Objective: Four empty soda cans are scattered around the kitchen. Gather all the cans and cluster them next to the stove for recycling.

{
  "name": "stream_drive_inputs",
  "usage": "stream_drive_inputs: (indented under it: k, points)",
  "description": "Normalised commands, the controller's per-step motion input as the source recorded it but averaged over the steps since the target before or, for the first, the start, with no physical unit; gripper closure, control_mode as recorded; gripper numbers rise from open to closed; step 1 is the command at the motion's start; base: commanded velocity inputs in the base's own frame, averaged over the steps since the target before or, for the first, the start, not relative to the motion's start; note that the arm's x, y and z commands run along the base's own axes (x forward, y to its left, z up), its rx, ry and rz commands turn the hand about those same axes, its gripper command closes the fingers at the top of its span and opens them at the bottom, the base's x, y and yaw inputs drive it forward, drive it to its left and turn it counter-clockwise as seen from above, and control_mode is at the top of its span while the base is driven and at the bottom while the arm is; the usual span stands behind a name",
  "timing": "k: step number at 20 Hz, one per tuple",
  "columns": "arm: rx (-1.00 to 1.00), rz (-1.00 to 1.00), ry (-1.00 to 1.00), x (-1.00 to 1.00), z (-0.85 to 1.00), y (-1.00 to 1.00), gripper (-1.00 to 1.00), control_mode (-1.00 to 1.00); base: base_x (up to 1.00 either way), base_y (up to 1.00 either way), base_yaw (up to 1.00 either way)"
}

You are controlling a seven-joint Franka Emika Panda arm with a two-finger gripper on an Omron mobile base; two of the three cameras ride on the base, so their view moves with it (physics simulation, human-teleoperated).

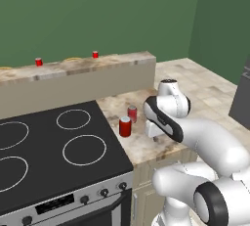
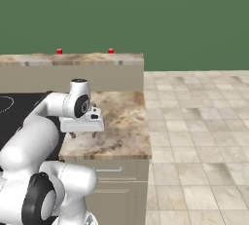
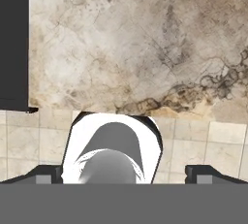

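Two soda cans (image 1: 128, 121) stand on the bench (image 1: 146, 144) beside the stove (image 1: 53, 151), just left of the released, empty end effector (image 1: 155, 137).

Stove (image 1: 53, 146) sits left of counter (image 1: 146, 144). Two soda cans on counter just right of stove edge: near can (image 1: 125, 126) in front, far can (image 1: 132, 114) close behind it. Raised back ledge (image 1: 78, 71) runs behind both; two more cans on it, left (image 1: 38, 62) & right (image 1: 95, 54), well apart. Gripper (image 2: 82, 134) hangs over counter, right of the near pair.
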Motion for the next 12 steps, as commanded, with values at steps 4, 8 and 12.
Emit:
stream_drive_inputs:
  k: [4, 8, 12]
  points:
    - [0.0, 0.0, 0.0, 0.0, 0.0, 0.0, -1.0, 1.0, -0.48, -0.14, -0.12]
    - [0.0, 0.0, 0.0, 0.0, 0.0, 0.0, -1.0, 1.0, -0.2, -0.17, -0.57]
    - [0.0, 0.0, 0.0, 0.0, 0.0, 0.0, -1.0, 1.0, 0.0, -0.15, -0.82]
